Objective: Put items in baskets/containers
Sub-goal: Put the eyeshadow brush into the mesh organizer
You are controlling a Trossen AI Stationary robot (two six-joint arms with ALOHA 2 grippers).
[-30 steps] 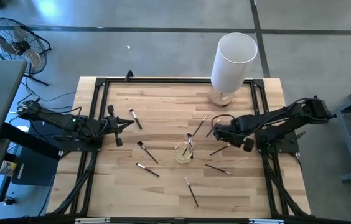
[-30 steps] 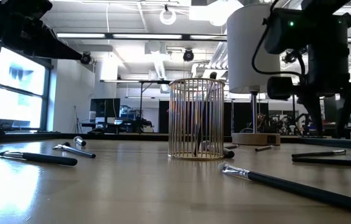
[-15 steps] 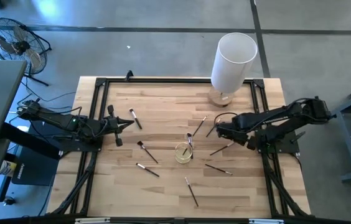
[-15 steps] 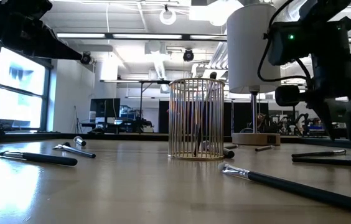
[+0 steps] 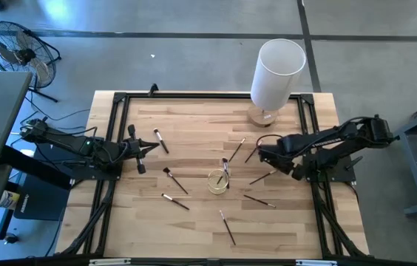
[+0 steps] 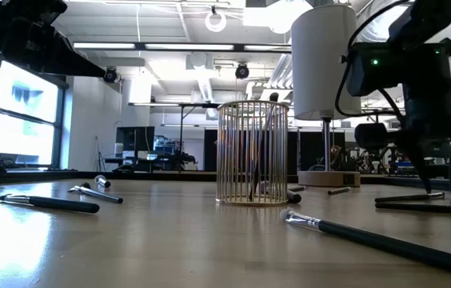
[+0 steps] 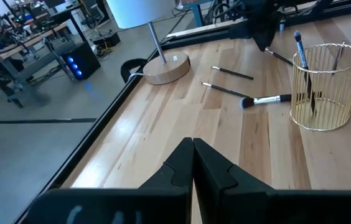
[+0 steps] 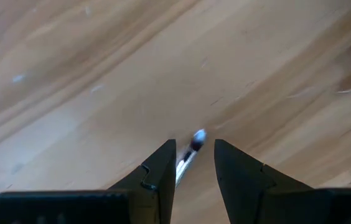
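A round gold wire cup stands mid-table with one brush upright in it; the low view shows the cup too. Several thin brushes lie loose around it, such as one brush to its left and another to its right. My right gripper is low over the table, right of the cup. In the right wrist view it stands open, with a brush tip lying between the fingers, untouched. My left gripper waits shut at the table's left side.
A tall white cylinder on a wooden base stands at the back, right of centre. Black frame rails run along the table's edges. A fan stands on the floor at the far left.
My right gripper has moved a little to the right, away from the cup, and come down toward the table over a brush. The left arm has not moved.
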